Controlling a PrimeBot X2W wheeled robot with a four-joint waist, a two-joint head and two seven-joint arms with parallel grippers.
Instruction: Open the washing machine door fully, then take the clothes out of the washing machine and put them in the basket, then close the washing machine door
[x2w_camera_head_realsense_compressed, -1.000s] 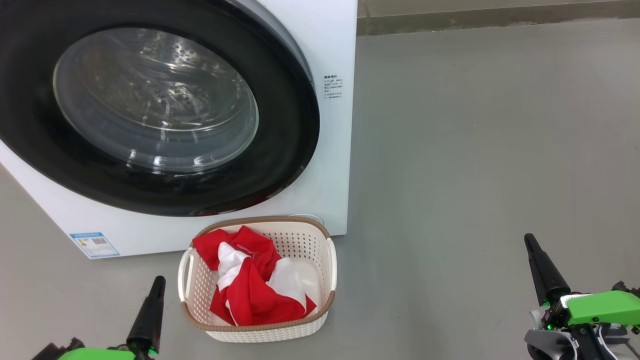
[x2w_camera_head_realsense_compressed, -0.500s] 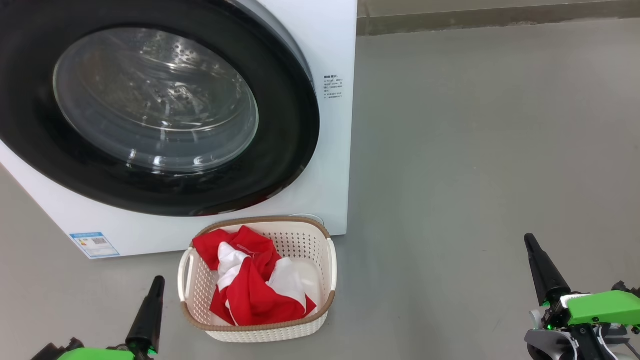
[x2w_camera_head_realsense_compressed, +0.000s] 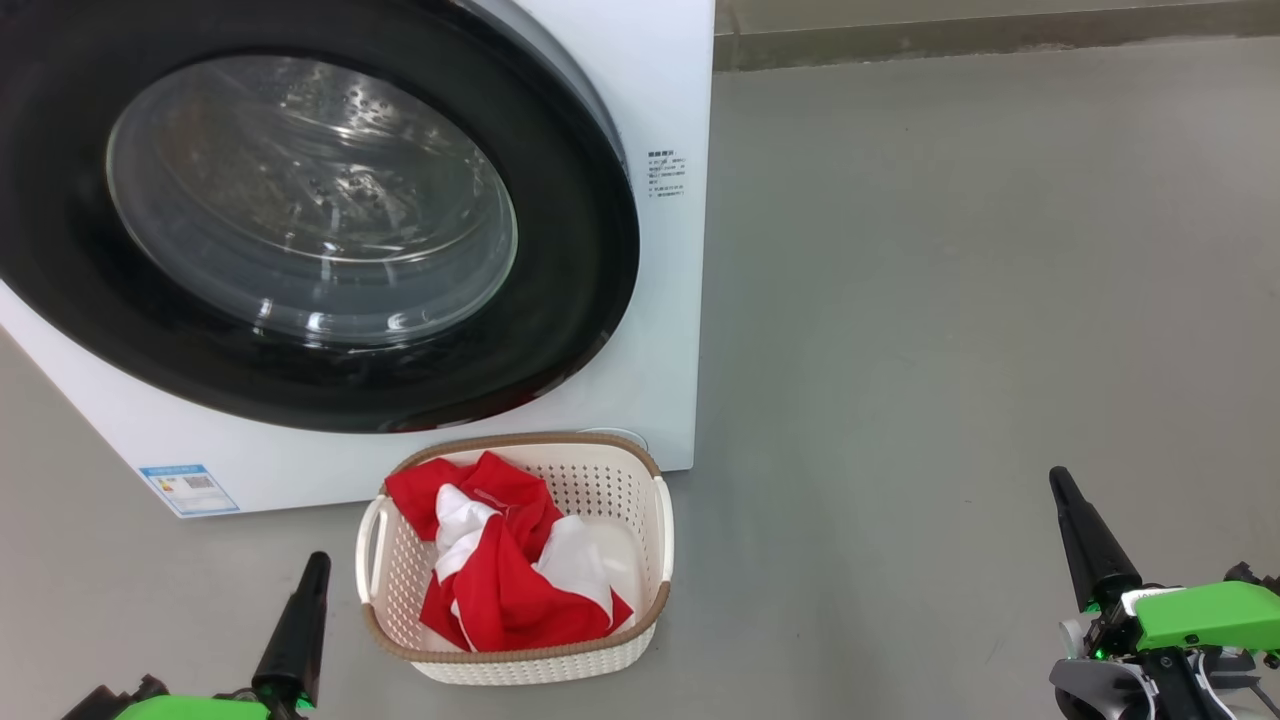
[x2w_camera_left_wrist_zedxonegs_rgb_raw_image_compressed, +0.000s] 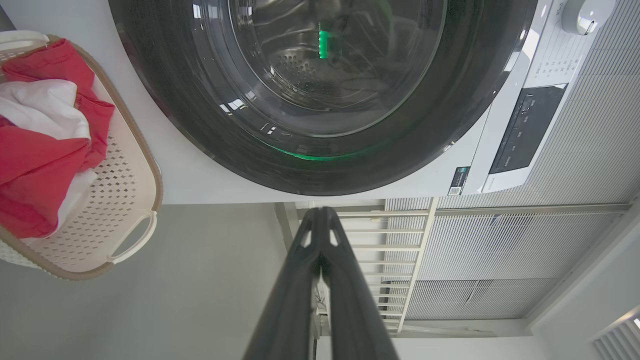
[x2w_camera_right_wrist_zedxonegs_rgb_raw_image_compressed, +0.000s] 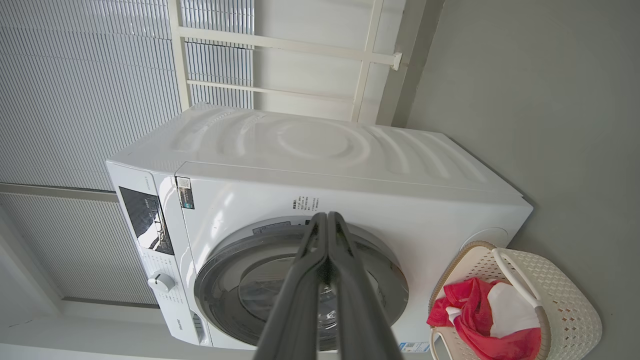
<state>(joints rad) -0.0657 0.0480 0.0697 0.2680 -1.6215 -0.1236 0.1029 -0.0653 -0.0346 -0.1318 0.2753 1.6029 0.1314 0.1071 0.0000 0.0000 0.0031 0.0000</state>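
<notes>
- Door (x2w_camera_head_realsense_compressed: 310, 200) closed on the washing machine (x2w_camera_head_realsense_compressed: 665, 90).
- Clothes (x2w_camera_head_realsense_compressed: 500, 575) lie in the basket (x2w_camera_head_realsense_compressed: 520, 655), on the floor (x2w_camera_head_realsense_compressed: 950, 300) before the machine.
- Left end effector (x2w_camera_head_realsense_compressed: 318, 563) and right end effector (x2w_camera_head_realsense_compressed: 1058, 482): fingers pressed together, empty.

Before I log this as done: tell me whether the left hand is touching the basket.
Apart. Head view shows grey floor between the left hand and the basket.

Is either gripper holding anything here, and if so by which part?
Nothing is held. The left gripper and the right gripper are both shut with nothing between the fingers. The clothes lie in the basket.
</notes>
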